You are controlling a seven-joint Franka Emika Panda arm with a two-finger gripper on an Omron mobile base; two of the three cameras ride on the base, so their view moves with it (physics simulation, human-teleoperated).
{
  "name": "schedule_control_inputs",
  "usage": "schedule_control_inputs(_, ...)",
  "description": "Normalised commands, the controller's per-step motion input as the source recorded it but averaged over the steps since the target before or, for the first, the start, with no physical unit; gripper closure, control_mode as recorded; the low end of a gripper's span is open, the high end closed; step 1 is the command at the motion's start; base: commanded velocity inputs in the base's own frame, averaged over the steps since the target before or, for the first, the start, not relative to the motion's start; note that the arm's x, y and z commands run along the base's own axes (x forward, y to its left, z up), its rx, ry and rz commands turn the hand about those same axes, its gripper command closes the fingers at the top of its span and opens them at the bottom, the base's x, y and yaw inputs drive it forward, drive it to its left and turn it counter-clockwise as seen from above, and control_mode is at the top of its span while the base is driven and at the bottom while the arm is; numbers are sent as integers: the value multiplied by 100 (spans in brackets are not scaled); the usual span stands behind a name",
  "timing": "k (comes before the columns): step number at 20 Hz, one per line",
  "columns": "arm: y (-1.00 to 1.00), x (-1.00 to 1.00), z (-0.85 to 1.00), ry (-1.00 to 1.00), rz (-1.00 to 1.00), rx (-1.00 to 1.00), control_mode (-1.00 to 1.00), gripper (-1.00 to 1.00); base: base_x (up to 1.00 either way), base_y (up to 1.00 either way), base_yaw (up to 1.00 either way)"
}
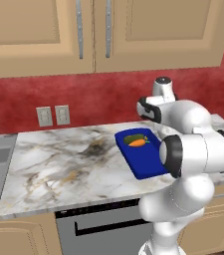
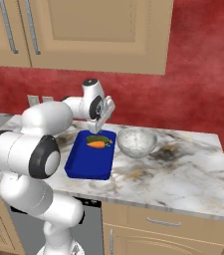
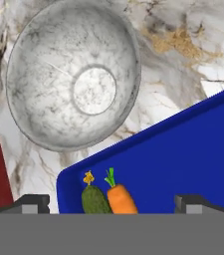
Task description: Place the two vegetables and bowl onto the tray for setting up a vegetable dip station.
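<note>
Carrot (image 3: 120,198) and cucumber (image 3: 95,200) already lie side by side on the blue tray (image 3: 183,159), so the bowl (image 3: 73,74) is what's left, sitting on the table at the tray's 11 o'clock in the hand view. Gripper (image 2: 99,125) hangs over the tray's far end, jaws wide apart, empty. Next it needs to catch the bowl's rim.

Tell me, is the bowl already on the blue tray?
No, the bowl stands on the marble counter beside the blue tray.

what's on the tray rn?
Carrot and cucumber lie side by side at the far end of the tray. Bowl sits on the counter beside it.
</note>
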Motion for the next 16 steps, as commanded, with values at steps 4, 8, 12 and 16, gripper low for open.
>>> schedule_control_inputs(4, -9, -13, 10, 1, -16, 0, -100, -100, 0, 0, 0)
schedule_control_inputs(8, -18, -13, 0, 0, -14, 0, -100, -100, 0, 0, 0)
schedule_control_inputs(12, -20, -18, 0, 1, -12, 0, -100, -100, 0, 0, 0)
schedule_control_inputs(16, -21, -18, 0, 1, -7, 0, -100, -100, 0, 0, 0)
